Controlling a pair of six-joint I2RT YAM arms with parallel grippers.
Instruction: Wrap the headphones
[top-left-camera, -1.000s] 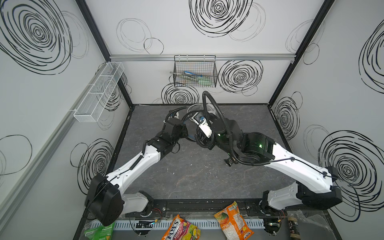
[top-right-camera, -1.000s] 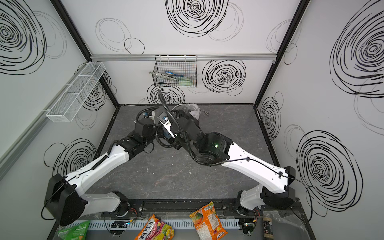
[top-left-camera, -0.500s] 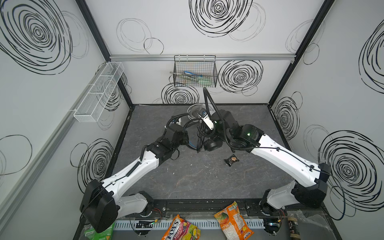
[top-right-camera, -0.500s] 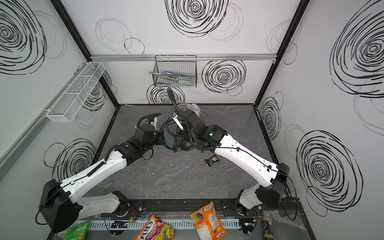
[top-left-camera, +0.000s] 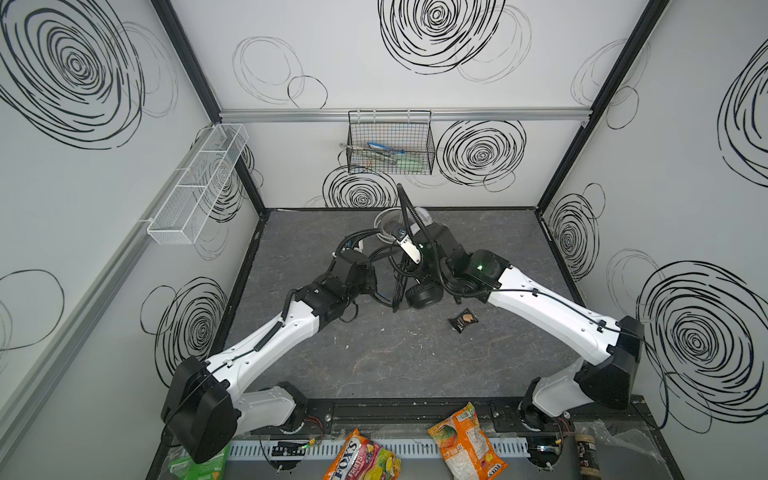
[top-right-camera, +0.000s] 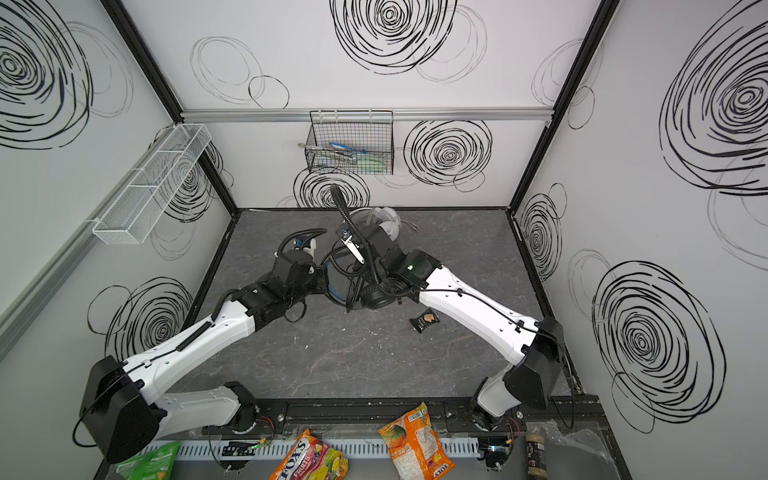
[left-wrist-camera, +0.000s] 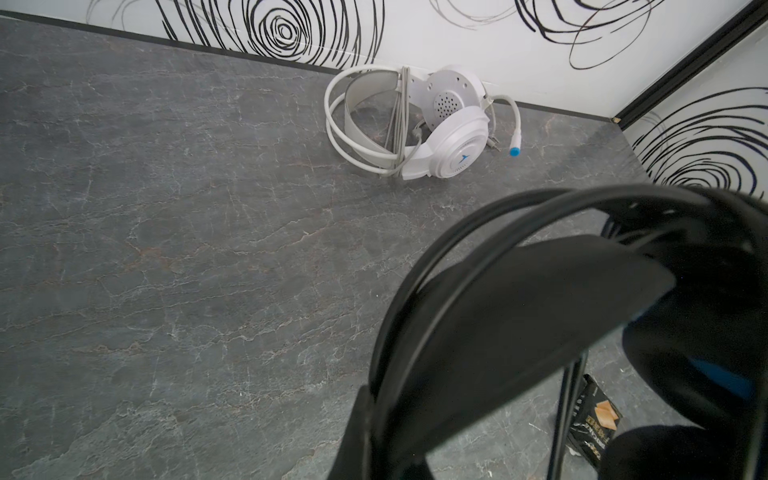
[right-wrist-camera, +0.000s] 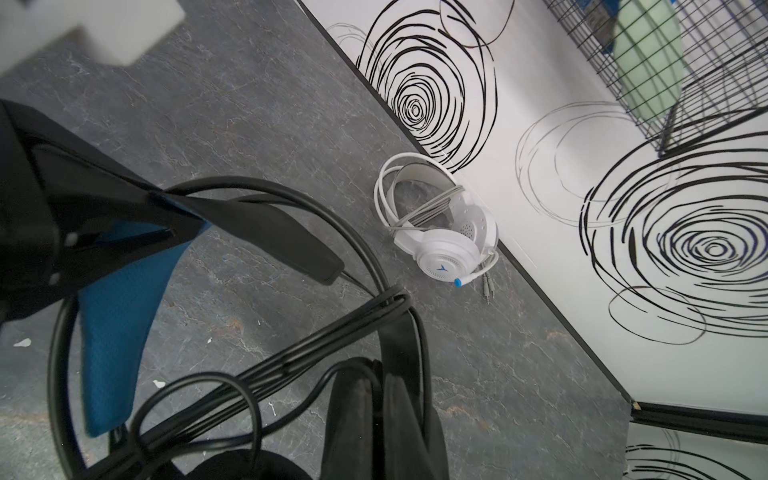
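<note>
The black headphones (top-left-camera: 424, 296) hang over the middle of the table between my two arms, an ear cup low and loops of black cable (right-wrist-camera: 291, 357) across the blue-lined headband (right-wrist-camera: 116, 311). My left gripper (left-wrist-camera: 374, 449) is shut on the black headband (left-wrist-camera: 519, 299). In both top views it reaches in from the left (top-left-camera: 372, 286). My right gripper (right-wrist-camera: 380, 374) is shut on the black cable, just above the ear cup. The white headphones (left-wrist-camera: 449, 137) lie at the back wall (top-right-camera: 384, 220), with their white cable coiled round the band.
A small dark snack packet (top-left-camera: 463, 320) lies on the table right of the black ear cup. A wire basket (top-left-camera: 390, 143) hangs on the back wall, and a white mesh shelf (top-left-camera: 199, 183) on the left wall. Snack bags (top-left-camera: 467, 442) lie beyond the front rail.
The right arm has swung back, uncovering the snack packet. The left gripper has moved toward the front rail with the headband. Both grippers stay shut.
</note>
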